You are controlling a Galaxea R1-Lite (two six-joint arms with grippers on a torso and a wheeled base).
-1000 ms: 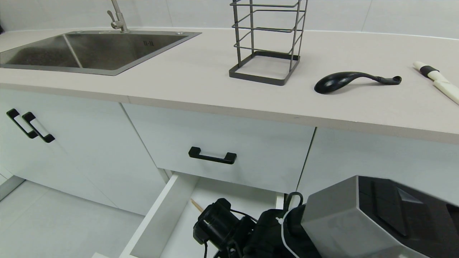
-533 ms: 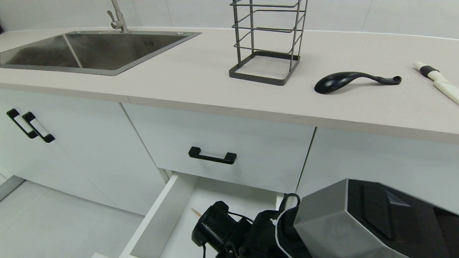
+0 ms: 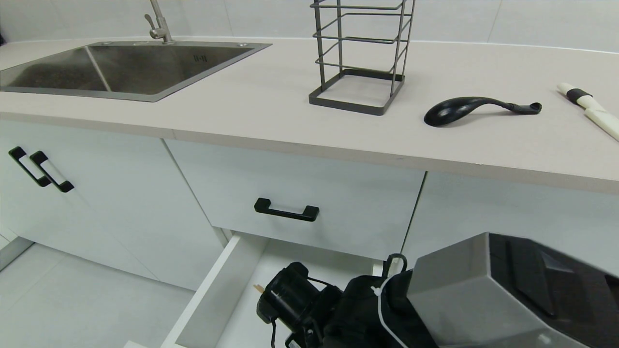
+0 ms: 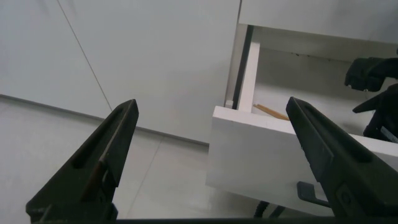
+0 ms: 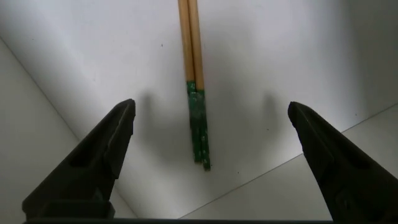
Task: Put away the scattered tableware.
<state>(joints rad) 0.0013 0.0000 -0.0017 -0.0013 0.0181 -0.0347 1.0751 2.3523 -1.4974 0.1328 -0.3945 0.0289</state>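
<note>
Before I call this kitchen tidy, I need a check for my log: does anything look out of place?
Yes. A black spoon and a cream utensil lie loose on the countertop, to the right of the wire rack. Below, the lower drawer stands pulled open, with a pair of chopsticks lying inside.

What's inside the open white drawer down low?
A pair of wooden chopsticks with green ends lies on the floor of the open white drawer, under the right gripper, whose jaws are open. The arm covers much of the drawer, so anything else there stays hidden.
</note>
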